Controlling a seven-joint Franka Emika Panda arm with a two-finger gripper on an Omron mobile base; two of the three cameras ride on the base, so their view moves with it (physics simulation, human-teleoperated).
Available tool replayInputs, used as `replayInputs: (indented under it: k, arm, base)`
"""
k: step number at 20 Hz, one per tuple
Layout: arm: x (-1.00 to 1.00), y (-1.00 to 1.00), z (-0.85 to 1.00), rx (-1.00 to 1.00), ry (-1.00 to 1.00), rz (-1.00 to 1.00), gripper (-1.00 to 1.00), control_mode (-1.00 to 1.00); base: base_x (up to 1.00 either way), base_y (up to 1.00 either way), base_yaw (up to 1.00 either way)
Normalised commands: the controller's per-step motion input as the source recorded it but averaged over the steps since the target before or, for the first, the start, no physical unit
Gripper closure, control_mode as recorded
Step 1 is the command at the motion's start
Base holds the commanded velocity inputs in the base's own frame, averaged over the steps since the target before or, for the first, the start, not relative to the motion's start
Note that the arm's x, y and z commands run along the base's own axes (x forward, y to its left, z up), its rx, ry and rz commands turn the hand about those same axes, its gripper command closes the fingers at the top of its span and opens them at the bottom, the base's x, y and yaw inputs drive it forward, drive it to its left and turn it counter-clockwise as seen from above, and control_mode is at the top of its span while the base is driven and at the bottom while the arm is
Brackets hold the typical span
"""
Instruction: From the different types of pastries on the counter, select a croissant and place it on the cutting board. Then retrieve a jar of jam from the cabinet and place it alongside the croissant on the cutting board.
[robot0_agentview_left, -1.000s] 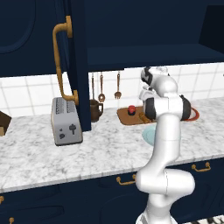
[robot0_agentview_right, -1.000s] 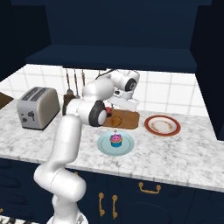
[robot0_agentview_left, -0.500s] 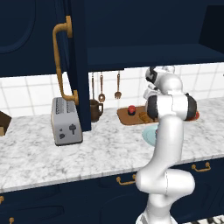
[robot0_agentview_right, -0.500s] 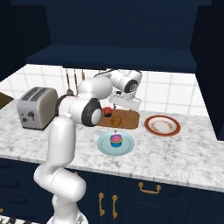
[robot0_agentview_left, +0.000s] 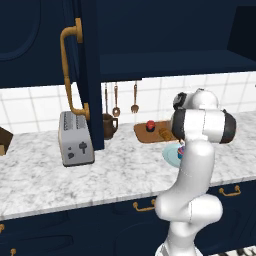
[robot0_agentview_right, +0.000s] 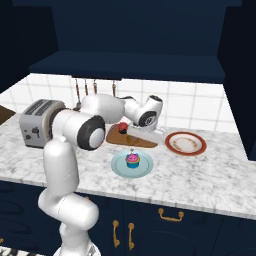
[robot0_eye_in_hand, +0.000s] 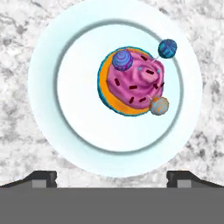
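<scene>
The brown cutting board (robot0_agentview_left: 145, 134) lies at the back of the marbled counter (robot0_agentview_left: 115, 170). The tiny red jar of jam (robot0_agentview_left: 150, 125) stands on it, and the golden-brown croissant (robot0_agentview_left: 164, 133) lies just right of the jar. Both also show on the cutting board (robot0_agentview_right: 140, 143), the jar of jam (robot0_agentview_right: 123, 126) behind. My gripper (robot0_eye_in_hand: 111, 178) is open with nothing between its fingertips. It hangs above the blue-wrapped cupcake (robot0_eye_in_hand: 133, 81) on the pale blue plate (robot0_eye_in_hand: 52, 109). My arm hides most of that cupcake (robot0_agentview_left: 180, 149) in the left base view.
The navy cabinet door (robot0_agentview_left: 87, 75) with its curved brass handle (robot0_agentview_left: 67, 70) stands open over the counter. A toaster (robot0_agentview_left: 75, 137) and a dark mug (robot0_agentview_left: 108, 125) sit left of the board. A red-rimmed plate (robot0_agentview_right: 186, 143) lies to the right. Utensils (robot0_agentview_left: 125, 100) hang on the tiled wall.
The hand has swung away from the cutting board toward the front and now hovers over the cupcake's plate. The jar and croissant have stayed on the board.
</scene>
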Motion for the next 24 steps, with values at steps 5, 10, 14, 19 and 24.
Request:
replayInputs:
  k: [5, 10, 14, 19, 24]
  arm:
    - [-0.89, -0.58, -0.03, -0.09, -0.48, -0.15, -1.00, -1.00]
    - [-0.88, -0.57, -0.01, -0.08, -0.50, -0.13, -1.00, -1.00]
    - [-0.55, -0.63, 0.39, -0.03, -0.23, -0.04, -1.00, -1.00]
    - [-0.84, -0.69, 0.92, -0.06, 0.13, 0.00, -1.00, -1.00]
    - [-0.95, -0.58, 0.50, -0.10, 0.48, -0.07, -1.00, -1.00]
  base:
    - [0.00, 0.00, 0.00]
    - [0.00, 0.00, 0.00]
    - [0.00, 0.00, 0.00]
    - [0.00, 0.00, 0.00]
    - [0.00, 0.00, 0.00]
